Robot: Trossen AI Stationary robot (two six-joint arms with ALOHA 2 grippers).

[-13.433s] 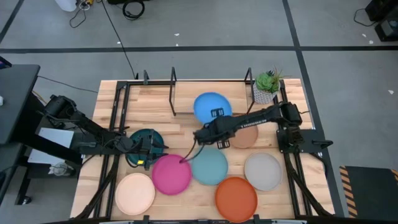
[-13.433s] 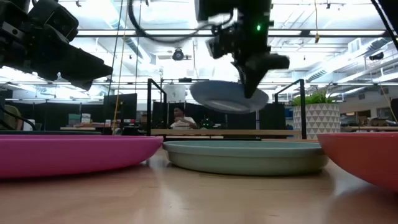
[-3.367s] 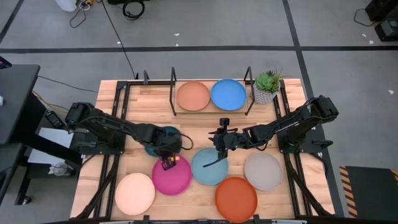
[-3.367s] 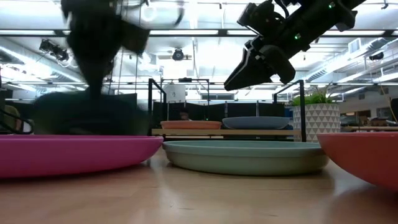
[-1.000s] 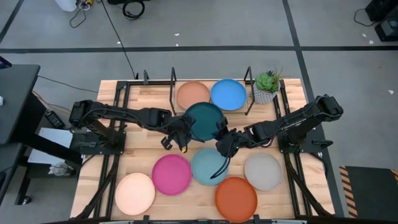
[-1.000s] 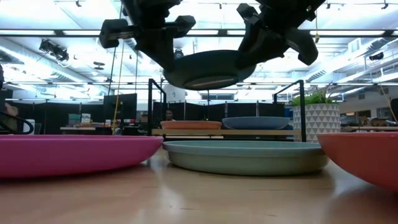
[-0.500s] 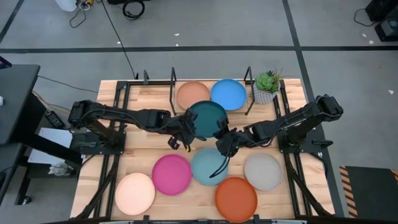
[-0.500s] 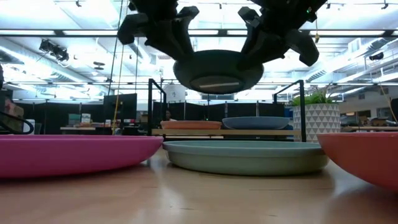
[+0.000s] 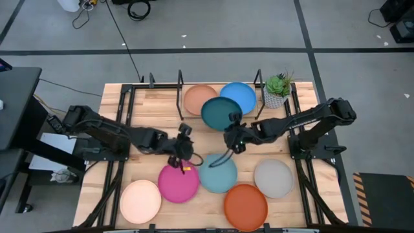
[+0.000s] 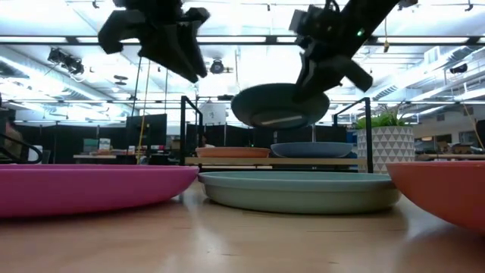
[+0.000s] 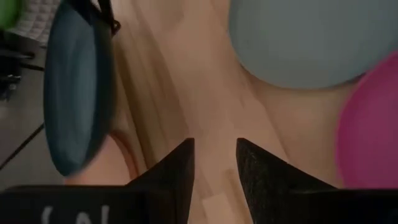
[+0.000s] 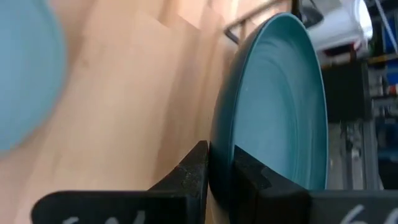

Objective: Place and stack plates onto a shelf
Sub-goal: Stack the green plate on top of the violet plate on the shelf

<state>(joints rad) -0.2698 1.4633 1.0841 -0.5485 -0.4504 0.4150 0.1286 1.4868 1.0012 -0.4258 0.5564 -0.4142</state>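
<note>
The dark teal plate (image 9: 220, 112) hangs in the air, tilted, just on the near side of the shelf (image 9: 180, 97); it also shows in the low view (image 10: 279, 106). My right gripper (image 9: 233, 131) is shut on it. My left gripper (image 9: 182, 153) is open, apart from the plate, over the table above the magenta plate (image 9: 178, 182). The tan-brown plate (image 9: 199, 98) and the blue plate (image 9: 240, 95) lie side by side on the shelf. The light teal (image 9: 218, 173), grey (image 9: 273, 178), orange (image 9: 246, 206) and cream (image 9: 140, 200) plates lie flat on the table. My right gripper pinches the dark teal plate's rim (image 12: 222, 146) between its two fingers, one on the hollow side and one on the underside. The fingers come slanting down from the table's near right side at the plate's near-right edge (image 9: 231, 124). The plate is lifted clear.
A potted plant (image 9: 277, 89) stands at the shelf's right end. A bigger black frame with long rails (image 9: 123, 113) runs along the table's left and right sides. Bare wood lies between the shelf and the row of plates.
My left gripper has let go of the dark teal plate and drawn back toward the table's near left, higher over the magenta plate. My right gripper alone has carried the plate a little toward the far edge and the shelf.
</note>
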